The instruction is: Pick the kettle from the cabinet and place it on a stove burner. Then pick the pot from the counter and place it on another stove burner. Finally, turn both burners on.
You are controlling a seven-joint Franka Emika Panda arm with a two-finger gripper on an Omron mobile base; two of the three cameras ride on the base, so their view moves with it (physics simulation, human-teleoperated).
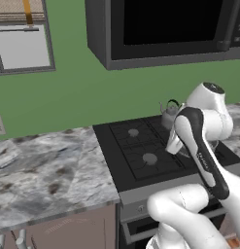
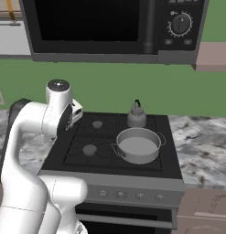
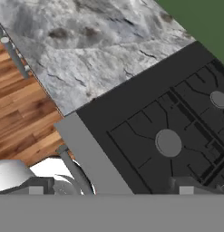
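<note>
Marbled grey-and-white stone forms the counter [image 1: 48, 168] on the left of the scene, running up to a black four-burner cooktop [image 2: 82, 155] set beneath a black microwave [image 2: 114, 27]. Moving right across the cooktop, the two left burners are bare: the front-left burner [image 2: 89, 149] and the back-left burner [image 2: 97, 124] show as grey discs under their grates. Further right, the small grey kettle [image 2: 137, 116] stands upright on the back-right burner, and just in front of it the wide shallow pot [image 2: 138, 145] sits on the front-right burner, so both vessels appear already placed for heating. Along the stove's front edge runs a row of grey knobs [image 2: 130, 195], which seem to be the remaining target, since the burners likely need turning on. The white arm rises at the left side of the stove, and the hand camera looks down over the front-left corner of the cooktop. The gripper itself shows at the bottom of the hand camera, so I can tell that its fingers are parted wide, and that it holds nothing
</note>
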